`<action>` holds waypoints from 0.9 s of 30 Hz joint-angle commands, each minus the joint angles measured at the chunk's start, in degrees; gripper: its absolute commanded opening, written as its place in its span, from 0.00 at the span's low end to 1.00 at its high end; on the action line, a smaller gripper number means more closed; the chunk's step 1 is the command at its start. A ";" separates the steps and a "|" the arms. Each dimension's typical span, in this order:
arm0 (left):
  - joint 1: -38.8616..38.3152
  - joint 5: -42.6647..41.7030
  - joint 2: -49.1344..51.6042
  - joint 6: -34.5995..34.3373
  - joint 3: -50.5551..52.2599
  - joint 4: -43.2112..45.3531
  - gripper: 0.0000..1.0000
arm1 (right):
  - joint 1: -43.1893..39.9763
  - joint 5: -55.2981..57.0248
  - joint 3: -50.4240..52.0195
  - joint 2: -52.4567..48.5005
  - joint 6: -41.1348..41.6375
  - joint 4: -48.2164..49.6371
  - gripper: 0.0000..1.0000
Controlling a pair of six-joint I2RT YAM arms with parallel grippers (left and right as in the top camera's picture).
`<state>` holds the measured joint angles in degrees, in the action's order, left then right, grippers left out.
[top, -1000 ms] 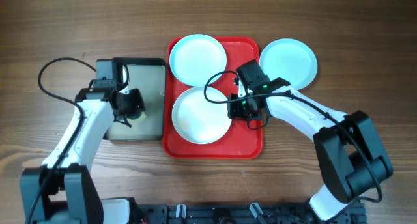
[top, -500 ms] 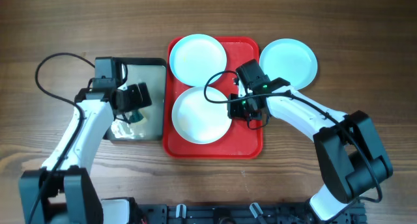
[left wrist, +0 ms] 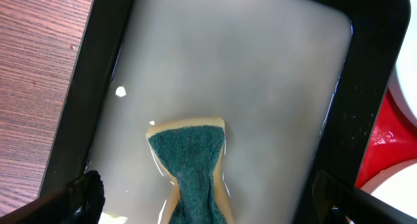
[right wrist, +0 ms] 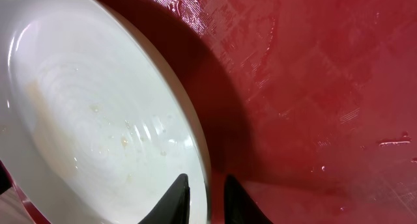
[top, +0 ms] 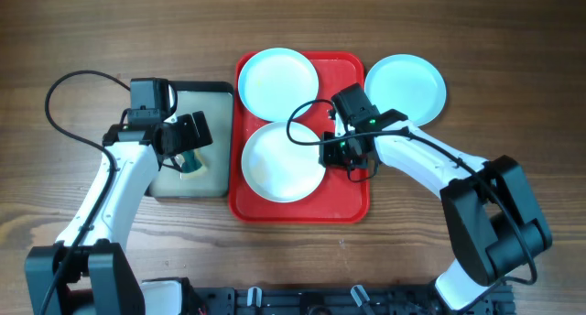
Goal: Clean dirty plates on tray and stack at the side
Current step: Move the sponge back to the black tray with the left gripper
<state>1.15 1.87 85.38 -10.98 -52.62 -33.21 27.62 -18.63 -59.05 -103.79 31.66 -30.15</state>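
The right gripper (right wrist: 201, 201) stands narrow, one finger on either side of the rim of the white plate (right wrist: 98, 120) on the red tray (right wrist: 313, 87) (whether it pinches cannot be told). Two mint plates (top: 277, 81) lie beyond those jaws. The left gripper (top: 190, 143) gapes wide over the black basin (left wrist: 98, 74), with the sponge (left wrist: 189, 152) in the water below its fingers.

I see my right hand (right wrist: 207, 201), black fingertips (right wrist: 177, 198) straddling the rim of a smeared white plate (right wrist: 98, 107) on the wet red tray (right wrist: 313, 87).
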 commanded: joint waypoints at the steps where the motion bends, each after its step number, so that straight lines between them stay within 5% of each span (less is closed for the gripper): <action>1: 0.26 0.59 -0.85 0.28 -0.87 0.02 1.00 | 0.28 -0.48 0.02 1.14 -0.17 0.46 0.19; 19: 1.77 2.16 -1.36 -2.93 -1.05 8.66 1.00 | 0.31 0.07 0.04 1.14 -1.70 0.33 0.20; 22: 11.10 3.34 -4.22 -12.15 -2.27 12.70 1.00 | 0.31 0.63 0.04 1.14 -1.73 -0.33 0.20; 27: 29.38 -1.22 -8.50 -11.96 -2.25 14.56 1.00 | 0.35 1.36 0.52 1.14 -1.64 -0.13 0.25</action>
<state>23.00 3.18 79.24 -21.28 -53.76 -18.52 27.62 -18.37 -59.05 -103.79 30.55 -30.44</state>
